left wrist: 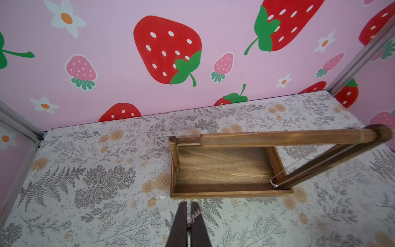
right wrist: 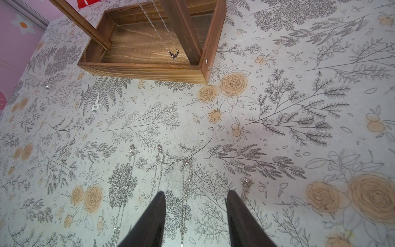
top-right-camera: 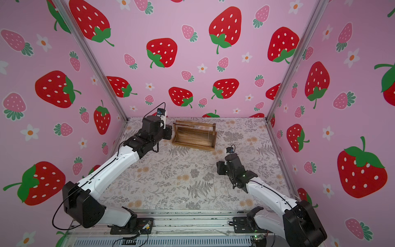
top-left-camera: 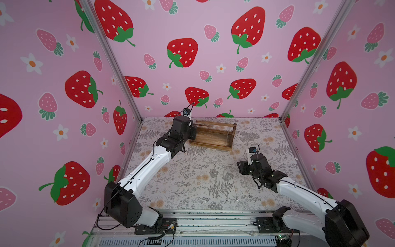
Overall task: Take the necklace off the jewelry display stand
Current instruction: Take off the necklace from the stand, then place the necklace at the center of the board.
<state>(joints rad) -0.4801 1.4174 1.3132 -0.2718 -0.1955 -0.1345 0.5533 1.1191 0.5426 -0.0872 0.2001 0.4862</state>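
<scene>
Three pink strawberry-print walls (top-left-camera: 192, 25) close in a bench (top-left-camera: 181, 171) papered with grey ferns and orange roses. The left fingers (left wrist: 183, 210), pressed together, point at the jewelry display stand (left wrist: 224, 171) just ahead. Its necklace (right wrist: 173, 53) hangs by the upright farther from them. The right fingers (right wrist: 159, 201), spread, hover over loose chains (right wrist: 186, 162) lying flat on the bench.

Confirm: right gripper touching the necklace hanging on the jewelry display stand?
Apart. Right wrist view: the right gripper has open fingers well short of the jewelry display stand, floral table between them and the hanging necklace.
</scene>
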